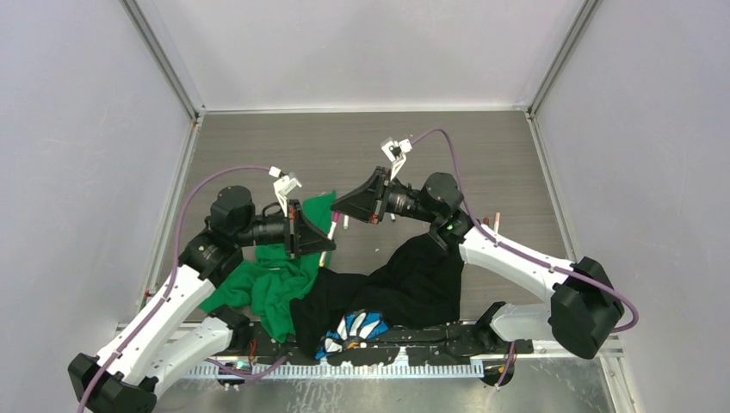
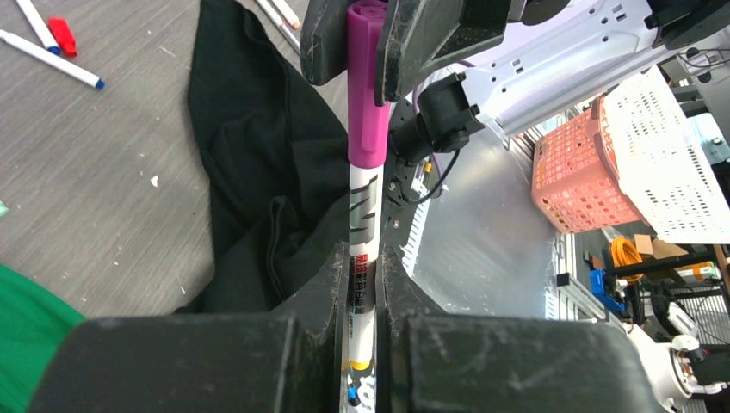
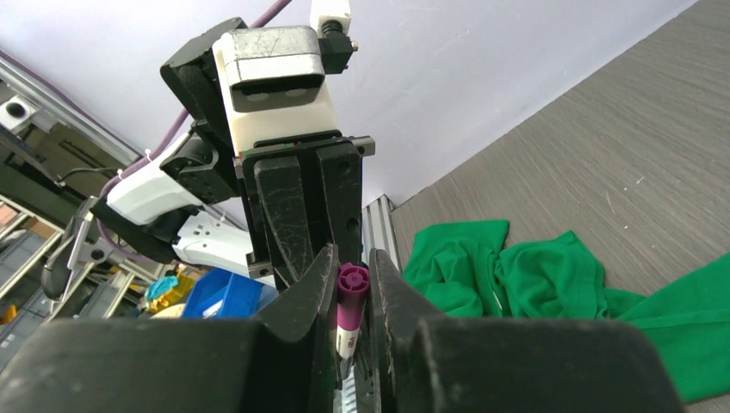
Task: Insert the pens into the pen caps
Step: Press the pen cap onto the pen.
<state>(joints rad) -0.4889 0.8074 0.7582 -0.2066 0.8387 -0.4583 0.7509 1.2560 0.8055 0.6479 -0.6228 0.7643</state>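
Left jaws clamp the pen (image 2: 362, 258), magenta cap (image 2: 368, 86) pointing into right jaws.

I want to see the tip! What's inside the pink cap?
The white pen runs up into the magenta cap. Its tip is covered, so it cannot be seen.

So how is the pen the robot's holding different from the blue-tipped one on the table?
The held pen is clamped in the left gripper, off the table; the blue-tipped pen lies flat on it. The held pen wears a magenta cap; the blue-tipped pen's tip is bare. Both have slim white barrels.
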